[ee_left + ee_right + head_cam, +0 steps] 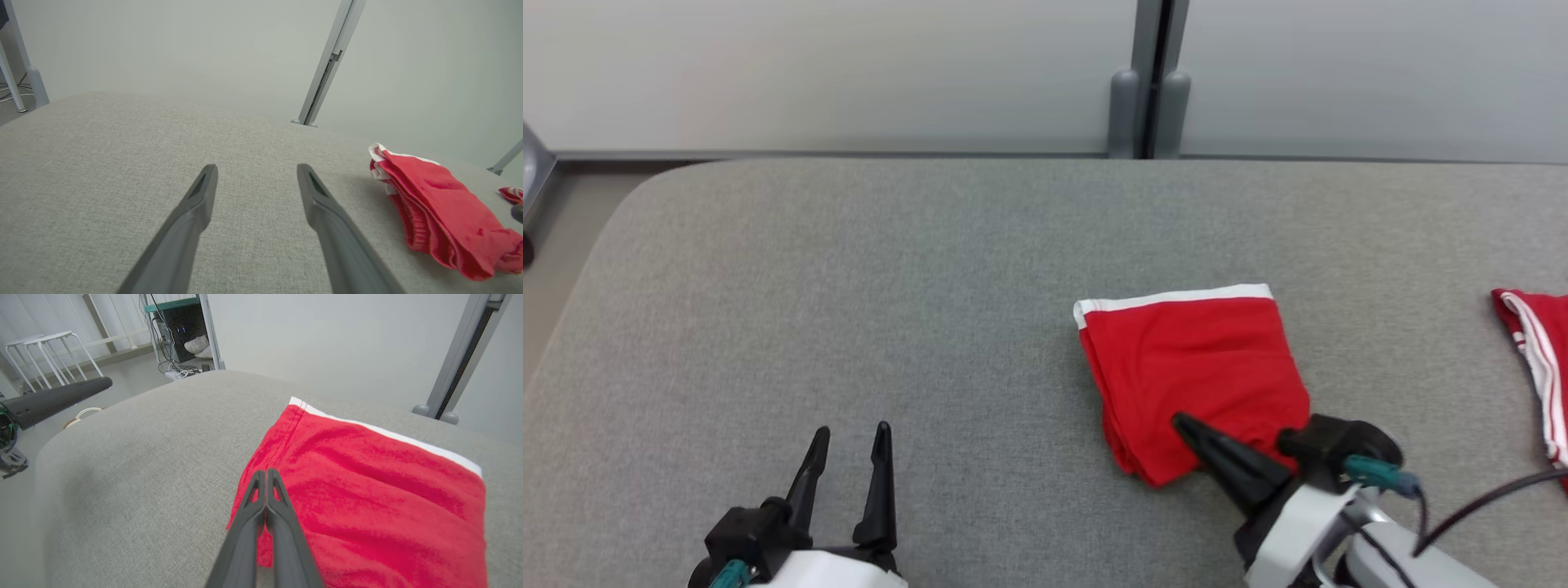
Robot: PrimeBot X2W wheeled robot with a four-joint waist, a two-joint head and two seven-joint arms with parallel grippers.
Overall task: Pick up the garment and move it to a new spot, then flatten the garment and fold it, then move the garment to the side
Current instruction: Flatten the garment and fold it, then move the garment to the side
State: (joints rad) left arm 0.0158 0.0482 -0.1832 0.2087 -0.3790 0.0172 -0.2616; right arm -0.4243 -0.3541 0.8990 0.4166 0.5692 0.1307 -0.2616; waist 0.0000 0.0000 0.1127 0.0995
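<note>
A folded red garment point(1192, 359) with a white band along its far edge lies on the grey padded table point(849, 286), right of centre. My right gripper point(1180, 422) is shut, fingers pressed together, its tip resting over the garment's near left part point(367, 486); nothing shows between the fingers point(278, 506). In the right wrist view the gripper tip point(265, 471) sits just inside the cloth's left edge. My left gripper point(851, 431) stands open over bare table at the lower left, well clear of the garment point(437, 196), with nothing between its fingers point(257, 167).
Another red piece with white stripes point(1539, 359) lies at the table's right edge. A grey partition wall with a post point(1150, 114) runs behind the table. White stools point(45, 339) and cables stand on the floor past the table's left end.
</note>
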